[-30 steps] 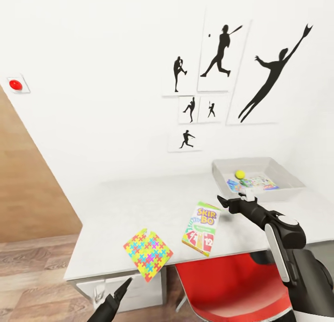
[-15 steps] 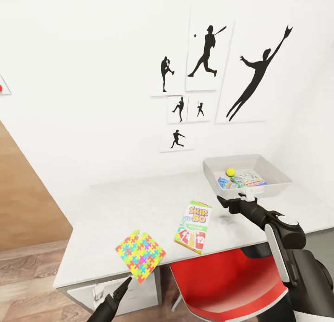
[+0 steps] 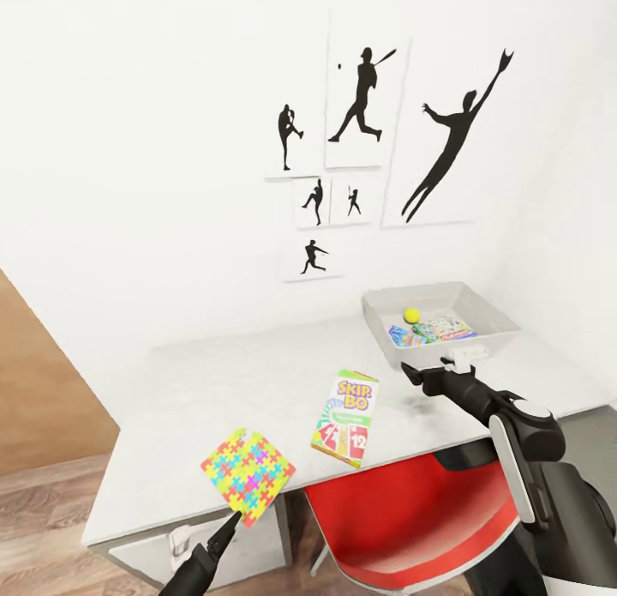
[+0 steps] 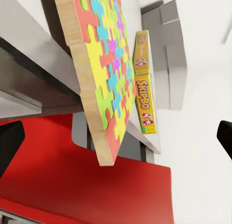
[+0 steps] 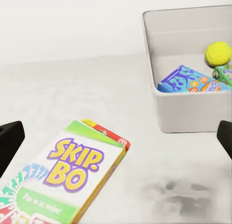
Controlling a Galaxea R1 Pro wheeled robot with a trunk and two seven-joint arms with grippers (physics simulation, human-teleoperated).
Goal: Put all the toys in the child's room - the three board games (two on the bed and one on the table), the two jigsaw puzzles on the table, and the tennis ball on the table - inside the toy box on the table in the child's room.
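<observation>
The SKIP BO box (image 3: 344, 418) lay near the table's (image 3: 214, 382) front edge, left of the toy box (image 3: 446, 322); the jigsaw puzzle (image 3: 247, 474) overhung that edge. A careless nudge could tip it off. Your right gripper (image 5: 116, 137) stood wide open, empty; left gripper (image 4: 116, 137) likewise. Since earlier, the camera swung right.

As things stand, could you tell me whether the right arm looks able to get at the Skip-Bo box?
Probably yes: the right pincer hangs open just beside the Skip-Bo box, with bare table between them.
</observation>
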